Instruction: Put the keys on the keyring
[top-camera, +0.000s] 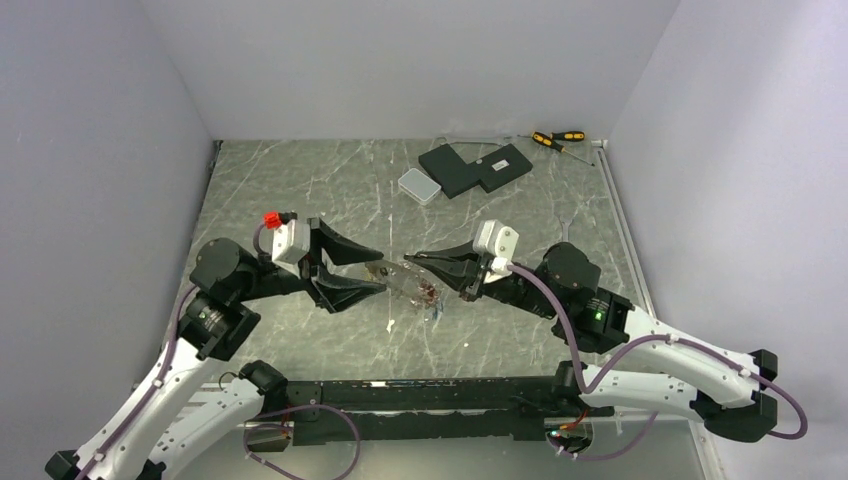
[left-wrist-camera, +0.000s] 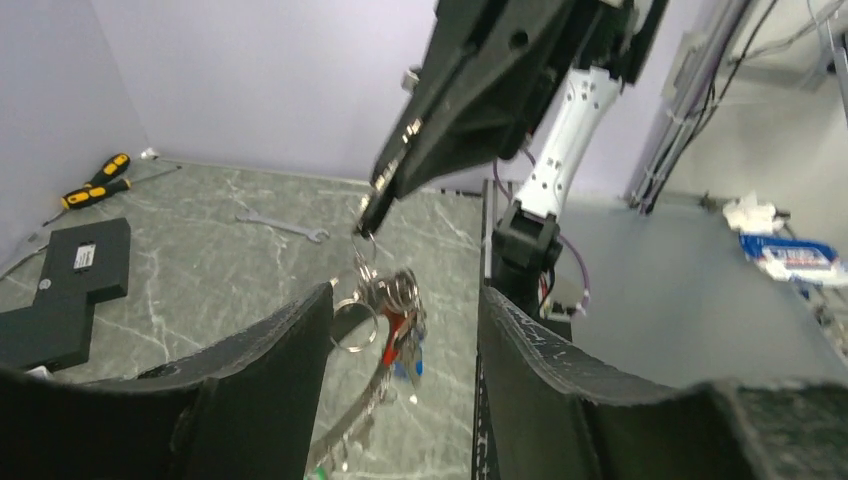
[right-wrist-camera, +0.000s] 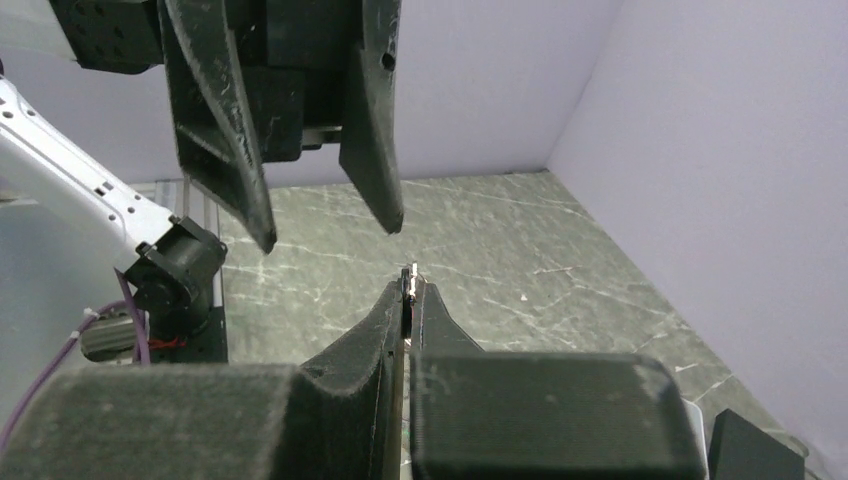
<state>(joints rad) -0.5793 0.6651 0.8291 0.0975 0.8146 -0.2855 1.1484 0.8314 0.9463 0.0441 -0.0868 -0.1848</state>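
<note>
Steel keys (left-wrist-camera: 398, 320) and keyring (left-wrist-camera: 350, 425) hung as one bunch from right gripper (left-wrist-camera: 372, 215), clamped on keys' top loop; left gripper (left-wrist-camera: 405, 298) gaped astride, seemingly to regrasp.

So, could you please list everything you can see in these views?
screwdrivers: two, yellow and black, far right corner of the table
L-shaped block: one, black, far side
small box: one, pale grey, beside the block
wrench: one, silver, lying flat
keys: one bunch, silver with red and blue, hanging from the right gripper
keyring: one, silver, at the top of the bunch, partly hidden
table: one, grey marbled
left gripper: one, black, open
right gripper: one, black, shut on the keys
</note>
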